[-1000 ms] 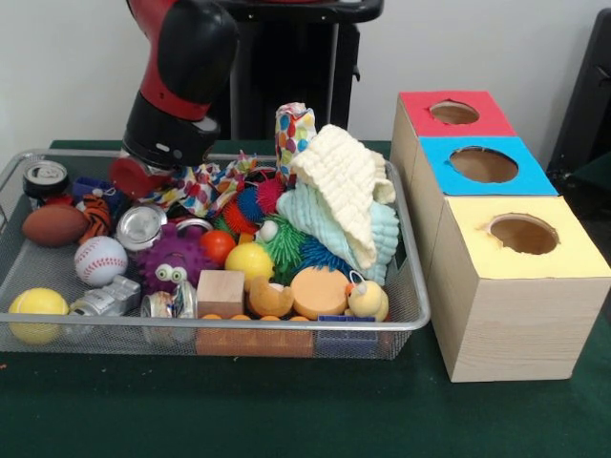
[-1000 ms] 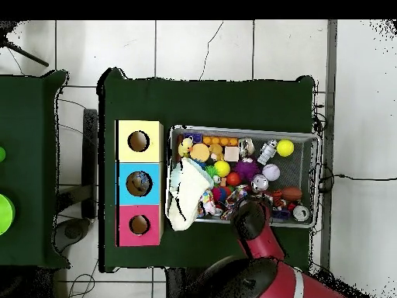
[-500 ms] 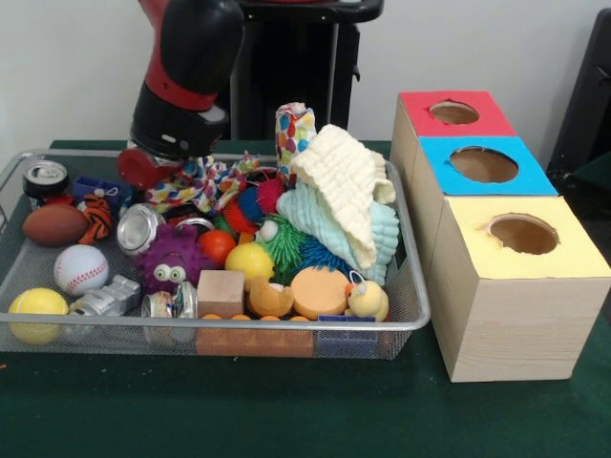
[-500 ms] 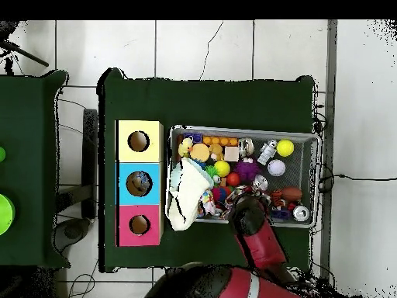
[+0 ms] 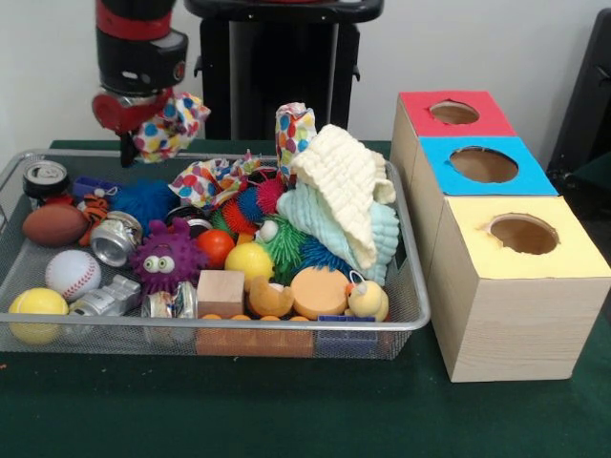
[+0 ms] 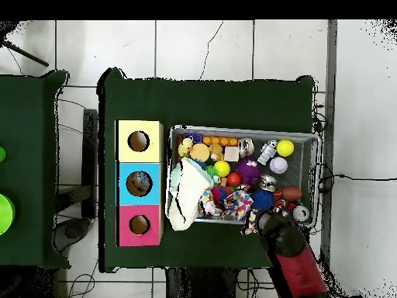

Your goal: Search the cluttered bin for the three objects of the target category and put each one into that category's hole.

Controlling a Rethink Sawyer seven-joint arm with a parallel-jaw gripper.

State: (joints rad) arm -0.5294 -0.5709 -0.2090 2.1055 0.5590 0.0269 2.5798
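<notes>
The robot's red and black gripper point(image 5: 134, 119) is closed on a white cloth with coloured dots point(image 5: 170, 126), raised over the far corner of the wire mesh bin point(image 5: 286, 326); it should carry the cloth high across the clutter, I think, to the wooden box with three coloured holes point(image 5: 496, 286).

Green table point(image 5: 286, 420) — wire bin point(image 5: 416, 286), three-holed box point(image 5: 506, 305) side by side

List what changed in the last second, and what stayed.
The gripper rose out of the wire bin, lifting a polka-dot cloth. The baseball and crushed can shifted toward the near-left. The cream washcloth and three boxes stayed put.
</notes>
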